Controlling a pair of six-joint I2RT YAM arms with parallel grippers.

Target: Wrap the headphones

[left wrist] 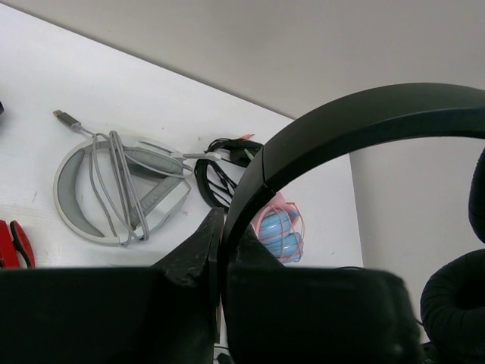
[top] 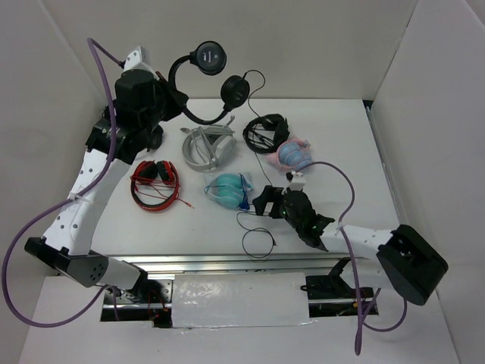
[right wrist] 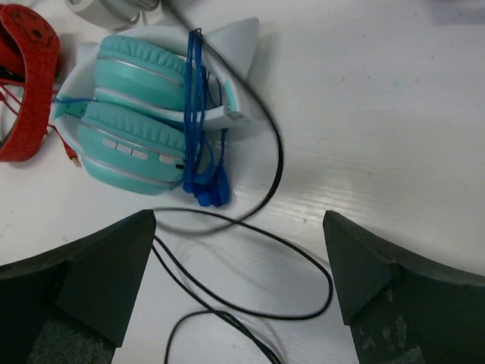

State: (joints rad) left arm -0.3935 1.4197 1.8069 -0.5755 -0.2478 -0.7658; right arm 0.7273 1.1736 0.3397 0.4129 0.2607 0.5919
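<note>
The black headphones are lifted off the table at the back left. Their thin headband (top: 188,108) is pinched in my left gripper (top: 173,100), with the two round earcups (top: 210,55) hanging above and to the right. In the left wrist view the headband (left wrist: 364,121) arches out from between my shut fingers (left wrist: 193,254), with one earcup (left wrist: 455,303) at the right edge. The long thin cable (top: 258,244) trails down and lies in loose loops at the table's front. My right gripper (top: 274,196) is open low over those loops; the cable (right wrist: 303,258) lies between its spread fingers (right wrist: 114,258), untouched.
Teal headphones with a blue cable (top: 227,189) (right wrist: 136,114) lie just beyond the right gripper. Red headphones (top: 155,182) lie at the left, a grey-white pair (top: 204,148) (left wrist: 114,182) in the middle, a chunky black pair (top: 265,130) and a pink-blue pair (top: 294,155) (left wrist: 279,235) behind. White walls enclose the table.
</note>
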